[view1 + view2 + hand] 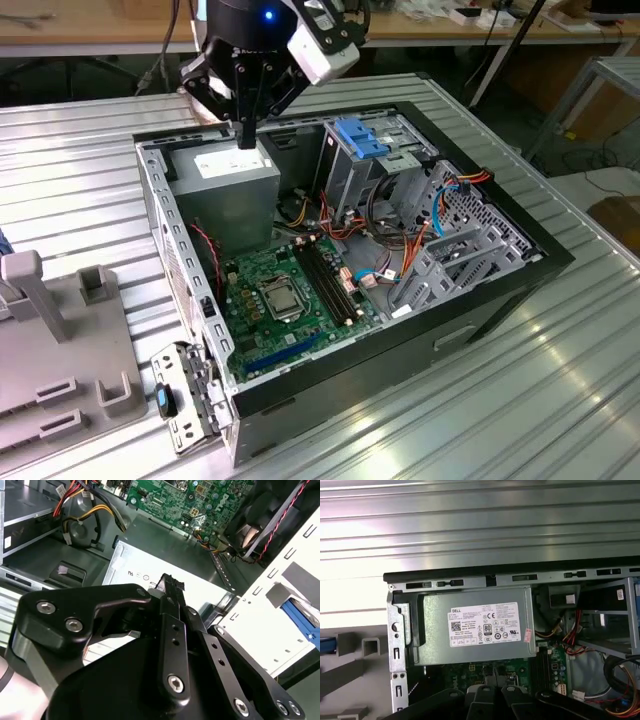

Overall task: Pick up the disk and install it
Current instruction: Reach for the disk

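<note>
Currently: case (480, 300) lies lid-off under the arm. Power supply (475, 625) sits right beneath the fingertips; whether they touch it I can't tell. Gripper (246, 135) hangs tips-down, fingers (170, 597) pressed together with nothing between them. Disk (301, 622): just a blue carrier edge, seemingly in the grey fixture (60, 350) beyond the case wall, well off sideways from the fingers. Its long axis can't be told.

one computer case (480, 330), one power supply (236, 190), one motherboard (250, 292), one blue drive bracket (362, 138), one hand (246, 140)
</note>
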Action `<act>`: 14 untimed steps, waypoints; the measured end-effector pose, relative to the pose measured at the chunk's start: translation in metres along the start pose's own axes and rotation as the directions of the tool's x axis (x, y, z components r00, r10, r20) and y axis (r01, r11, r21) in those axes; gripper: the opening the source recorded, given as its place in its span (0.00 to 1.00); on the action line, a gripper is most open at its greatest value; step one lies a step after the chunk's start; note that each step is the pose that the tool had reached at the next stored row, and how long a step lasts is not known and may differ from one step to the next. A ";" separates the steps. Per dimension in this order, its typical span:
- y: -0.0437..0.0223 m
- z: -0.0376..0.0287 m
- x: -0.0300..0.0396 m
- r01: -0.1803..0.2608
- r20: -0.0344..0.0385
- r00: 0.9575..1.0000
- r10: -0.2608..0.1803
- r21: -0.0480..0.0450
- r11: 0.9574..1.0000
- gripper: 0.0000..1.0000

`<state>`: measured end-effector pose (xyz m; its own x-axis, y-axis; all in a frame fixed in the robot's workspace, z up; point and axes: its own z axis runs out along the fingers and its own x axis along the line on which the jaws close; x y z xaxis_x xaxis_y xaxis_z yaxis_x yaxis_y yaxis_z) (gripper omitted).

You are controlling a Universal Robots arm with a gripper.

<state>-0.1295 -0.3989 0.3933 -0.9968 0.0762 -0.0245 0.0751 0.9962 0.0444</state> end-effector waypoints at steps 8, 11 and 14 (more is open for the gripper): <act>-0.0004 -0.0002 0.0060 0.000 0.000 1.000 0.000 0.000 1.000 0.11; -0.0006 -0.0002 0.0073 0.000 0.000 1.000 0.000 0.000 1.000 0.11; -0.0007 -0.0002 0.0090 0.000 0.000 1.000 0.000 0.000 1.000 0.11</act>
<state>-0.1386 -0.3989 0.3933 -0.9968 0.0763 -0.0245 0.0751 0.9962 0.0444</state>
